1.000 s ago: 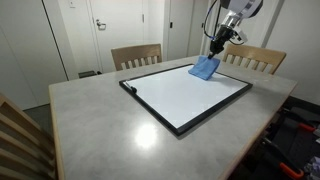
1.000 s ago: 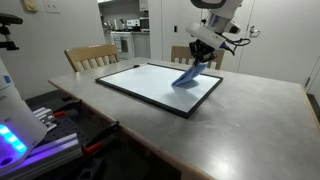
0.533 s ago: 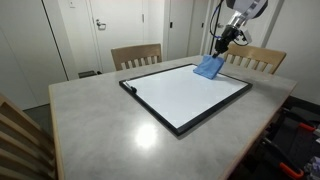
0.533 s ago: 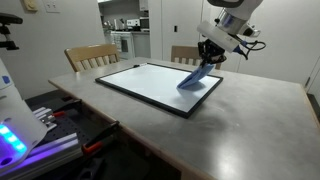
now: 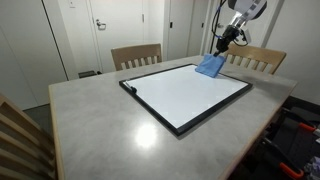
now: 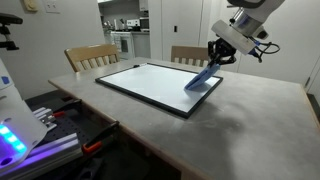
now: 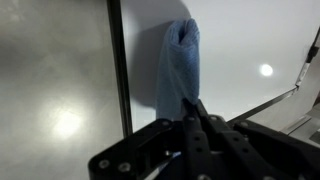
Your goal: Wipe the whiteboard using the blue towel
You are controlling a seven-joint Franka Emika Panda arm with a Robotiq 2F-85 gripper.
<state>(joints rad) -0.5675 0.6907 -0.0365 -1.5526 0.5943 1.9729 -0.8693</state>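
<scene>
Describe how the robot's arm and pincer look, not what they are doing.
The arm has smooth, rounded links in white and grey. The pincer is matte black and angular; the wrist view shows jointed linkage bars narrowing to slim fingers. No markings are legible.

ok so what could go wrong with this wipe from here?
1. The gripper pinches only the top of the towel, which dangles. It may slip out, or trail lightly without really wiping.
2. The towel sits at the edge of the whiteboard, beside the black frame. A stroke outward could snag there or run onto the table.
</scene>
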